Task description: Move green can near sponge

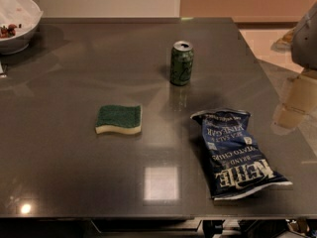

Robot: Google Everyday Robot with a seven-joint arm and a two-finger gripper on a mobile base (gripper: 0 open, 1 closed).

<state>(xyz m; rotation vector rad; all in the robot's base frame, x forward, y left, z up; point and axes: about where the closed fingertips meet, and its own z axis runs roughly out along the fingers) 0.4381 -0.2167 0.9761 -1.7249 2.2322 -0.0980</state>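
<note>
The green can (181, 63) stands upright on the dark grey table (74, 93), a little right of centre towards the back. The sponge (119, 119), with a dark green top over a pale yellow base, lies flat to the left of the can and nearer the front, about two can-heights away. My gripper (292, 105) shows as a pale shape at the right edge of the view, beside the table's right side. It is well to the right of the can and holds nothing that I can see.
A dark blue chip bag (234, 152) lies flat at the front right, between the gripper and the sponge. A white bowl (15, 21) with some food sits at the back left corner. The table's right edge runs close to the arm.
</note>
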